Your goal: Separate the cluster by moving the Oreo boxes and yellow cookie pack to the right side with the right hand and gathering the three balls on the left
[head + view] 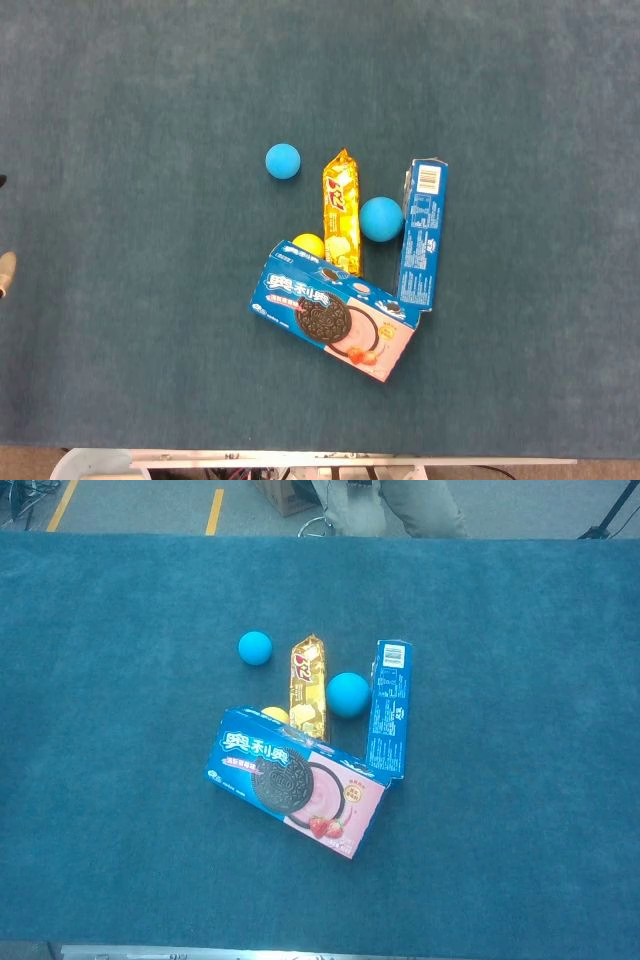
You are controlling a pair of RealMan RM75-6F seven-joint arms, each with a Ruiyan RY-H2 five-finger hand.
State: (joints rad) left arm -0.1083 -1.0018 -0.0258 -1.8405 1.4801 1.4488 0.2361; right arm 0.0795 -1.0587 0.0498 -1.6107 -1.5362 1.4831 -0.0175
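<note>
Where bunched: mid-table [120, 380], well off every edge.
Flat Oreo box [333, 312]: nearest the near edge, tilted.
Second Oreo box [423, 233]: on its side, rightmost.
Yellow cookie pack [341, 210]: lengthwise between the balls.
Large blue ball [381, 219]: wedged between pack and second box.
Yellow ball [307, 244]: against pack and flat box.
Small blue ball [283, 160]: apart, far-left of pack.
Left hand [5, 272]: sliver only; fingers unreadable.
Right hand: unseen; fingers unreadable.

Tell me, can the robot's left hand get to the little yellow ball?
Probably not easily. The yellow ball is wedged between the yellow cookie pack and the flat Oreo box, mostly hidden in the chest view. Neither hand is clearly in view.
</note>
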